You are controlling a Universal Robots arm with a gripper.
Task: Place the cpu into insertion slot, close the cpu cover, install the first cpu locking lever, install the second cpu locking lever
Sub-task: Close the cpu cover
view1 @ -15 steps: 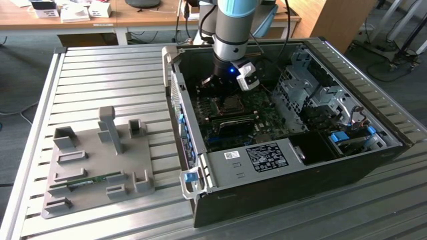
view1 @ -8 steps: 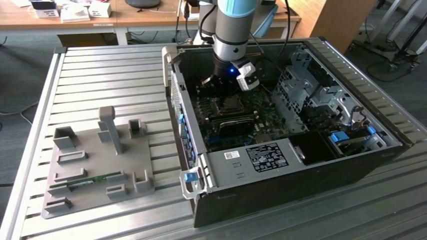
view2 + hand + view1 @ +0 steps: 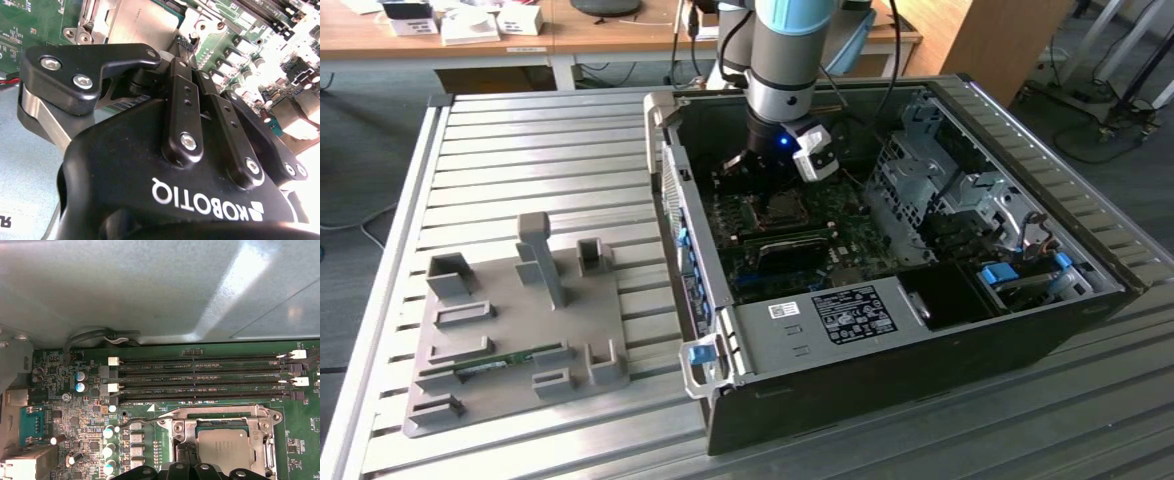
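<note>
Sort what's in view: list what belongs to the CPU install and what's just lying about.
Belongs to the job:
- cpu, lying flat on the board
- cpu cover, framing it
- gripper, right beside the cpu
- motherboard

Just lying about:
- grey fixture tray
- memory stick, sitting in that tray
- empty memory slots
- power supply

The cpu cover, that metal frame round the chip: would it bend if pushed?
Probably stiff: the cpu cover looks like thin pressed metal. Lying flat around the cpu, it seems unlikely to tip. Its shiny face may be slippery.
</note>
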